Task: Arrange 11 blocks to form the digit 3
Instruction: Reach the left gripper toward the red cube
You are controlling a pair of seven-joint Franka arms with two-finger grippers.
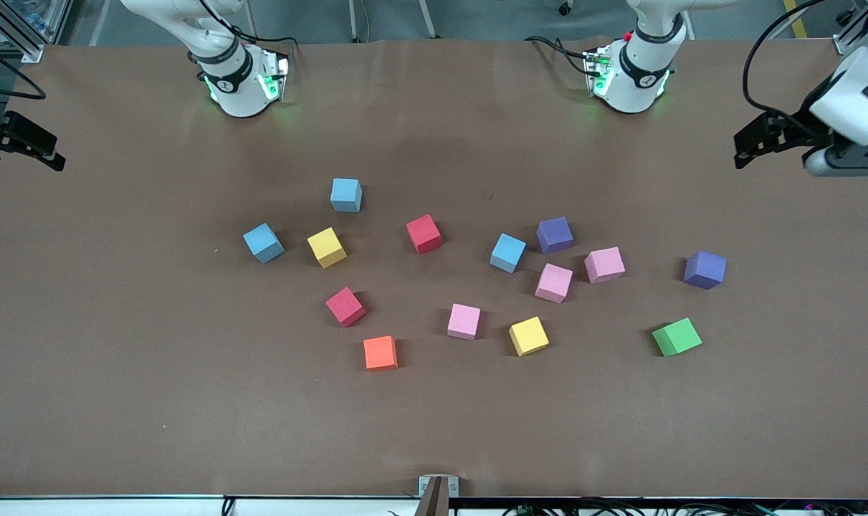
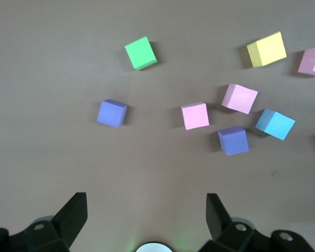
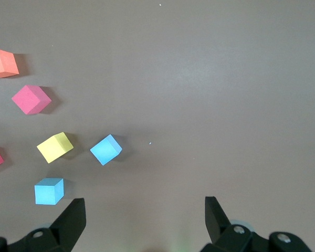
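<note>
No readable text, label or number anywhere.

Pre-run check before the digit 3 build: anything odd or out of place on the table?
Nothing damaged. Fourteen cubes lie scattered, more than eleven: the green cube and a purple cube sit apart toward the left arm's end. Both grippers, left and right, are open at the table's ends.

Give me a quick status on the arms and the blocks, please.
Left gripper and right gripper open, empty, at the table's ends. Blocks scattered loose, no digit started. Green cube sits among them.
</note>
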